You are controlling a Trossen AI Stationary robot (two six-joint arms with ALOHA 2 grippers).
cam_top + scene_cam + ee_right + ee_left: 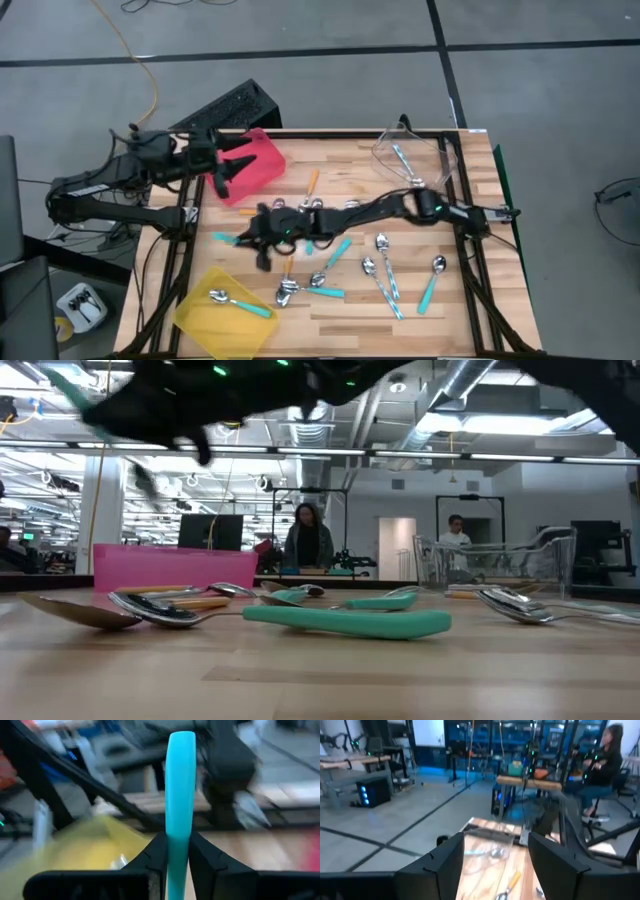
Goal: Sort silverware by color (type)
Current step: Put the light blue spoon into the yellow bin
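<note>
My right gripper reaches from the table's right side toward its left. It is shut on a teal-handled spoon, above the table between the red bin and the yellow bin. A teal spoon lies in the yellow bin. A light blue spoon lies in the clear bin. Several teal, orange and light blue spoons lie flat around the table's middle. My left gripper is open and raised over the red bin's left part, holding nothing. My right gripper pinches the spoon's teal handle between its two fingers. The fingers lie along the handle, which sticks out past the fingertips toward the table's left. The spoon is lifted clear of the table. Its bowl end is out of sight.
An orange spoon lies just right of the red bin, another under my right arm. In the low view a teal handle lies nearest the camera. People sit in the room behind the table. Bare wood shows near the front edge.
</note>
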